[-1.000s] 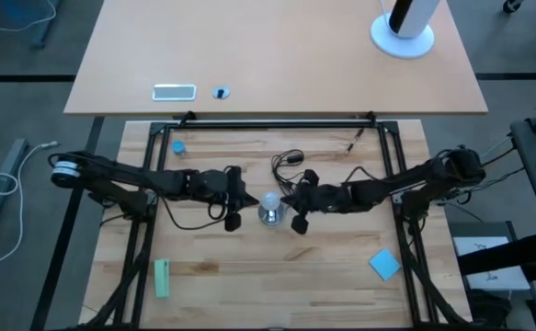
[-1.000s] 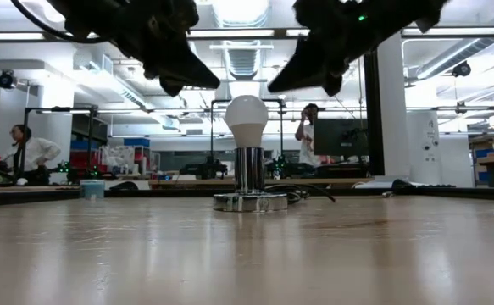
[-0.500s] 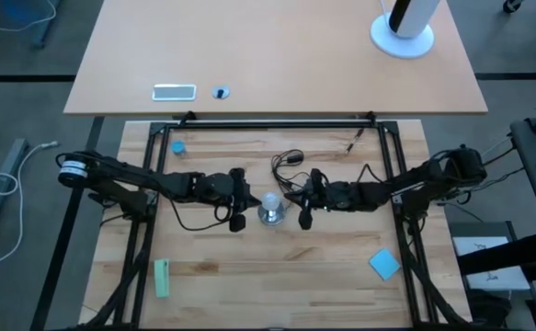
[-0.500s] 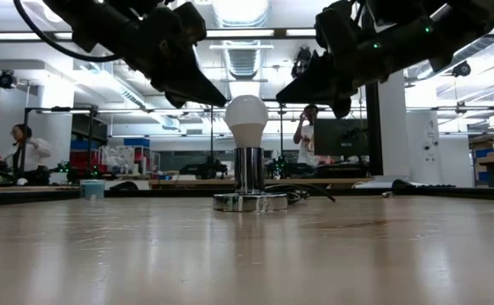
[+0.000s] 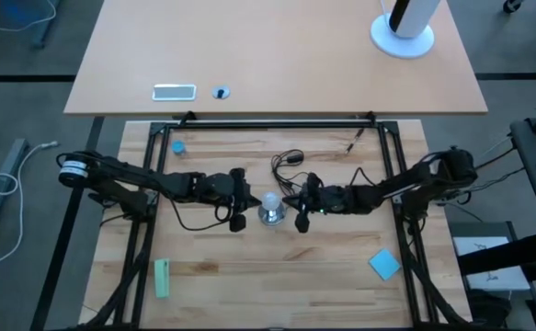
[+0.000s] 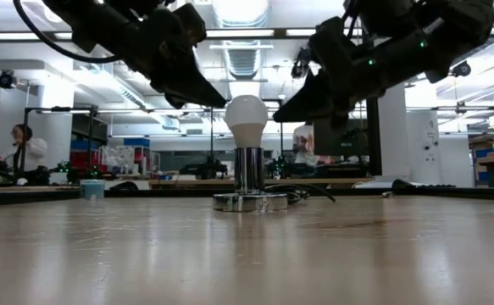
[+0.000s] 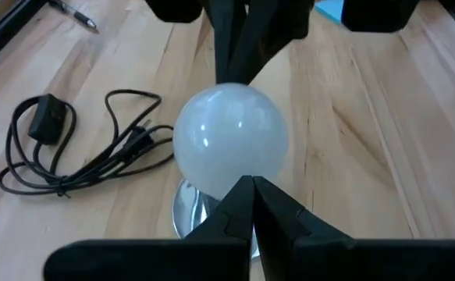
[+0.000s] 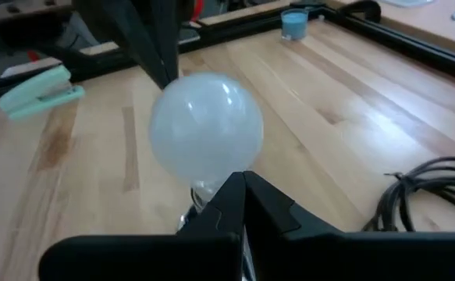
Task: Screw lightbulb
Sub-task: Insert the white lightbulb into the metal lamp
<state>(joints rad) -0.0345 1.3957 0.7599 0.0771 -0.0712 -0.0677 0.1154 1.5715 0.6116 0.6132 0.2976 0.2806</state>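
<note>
The whitish lightbulb (image 6: 246, 119) stands upright with its base in the shiny silver socket (image 6: 248, 181) at the table's middle; it also shows in the high view (image 5: 270, 201). My left gripper (image 6: 224, 103) is shut, and its tip is close to the bulb's upper left side (image 7: 250, 183). My right gripper (image 6: 274, 118) is shut, and its tip is close to the bulb's right side (image 8: 239, 179). Both slant down at the bulb's head from opposite sides. My left gripper's shut fingertip stands right at the upper left of the bulb's glass head (image 6: 230, 108), slanting down from the table's left; I cannot tell whether it touches. My right gripper's shut fingertip stands right at the head's right side (image 6: 266, 119), slanting down from the table's right; I cannot tell whether it touches.
The socket's black cord (image 5: 290, 162) lies coiled just behind it. A blue cup (image 5: 177, 147) stands at the far left, a green stapler (image 5: 162, 278) at the near left and a blue pad (image 5: 385, 264) at the near right. People show in the room behind.
Both grippers have gone down toward the bulb's head, staying shut. The left one came down first and has since kept still. The right one has kept dropping and closing in on the bulb's right side. The bulb and socket have not moved.
</note>
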